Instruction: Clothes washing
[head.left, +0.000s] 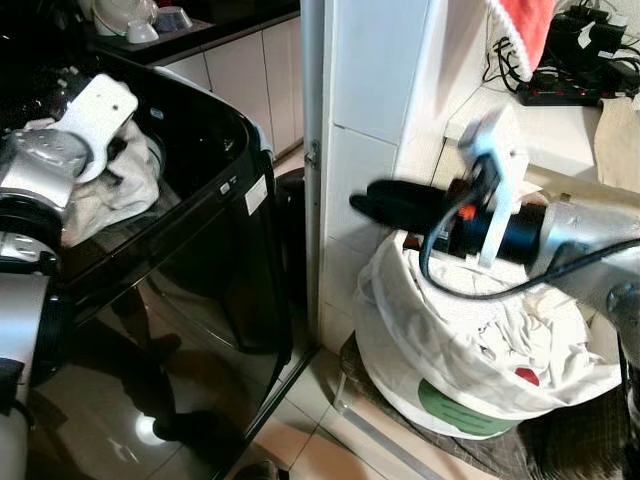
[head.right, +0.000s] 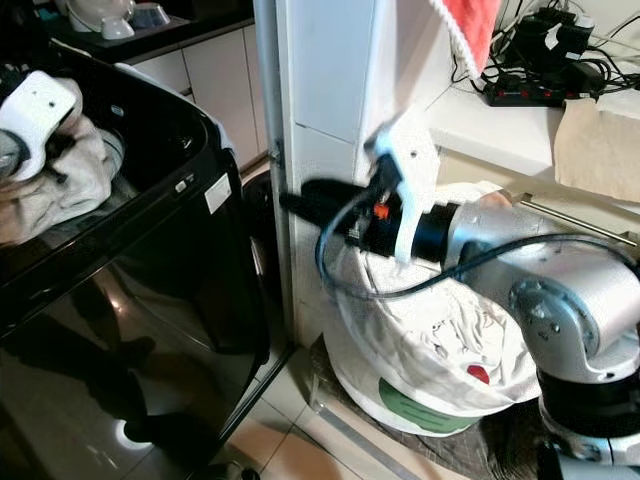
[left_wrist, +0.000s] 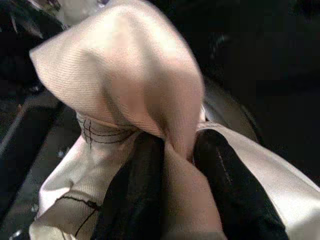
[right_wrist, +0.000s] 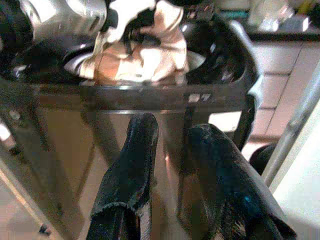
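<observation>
Cream garment (left_wrist: 135, 85), pinched by left gripper (left_wrist: 170, 150) over washer (head.left: 200, 230); right gripper (right_wrist: 172, 150) parted, empty.

A cream-coloured cloth (left_wrist: 130, 75) is seen pinched between the two black fingers (left_wrist: 227, 185) of the left gripper (left_wrist: 172, 165); the fingers are closed on a fold of the fabric, w/ one finger on each side of it. Above the grip the cloth is bunched into a rounded hump. Thin dark stitched lines are seen on the lower part of the fabric, approx. beside the nearer finger. More pale fabric is draped past the other finger. Behind the cloth, a dark interior w/ a curved grey rim (left_wrist: 230, 107) is made out; details there are too dim to tell.
</observation>
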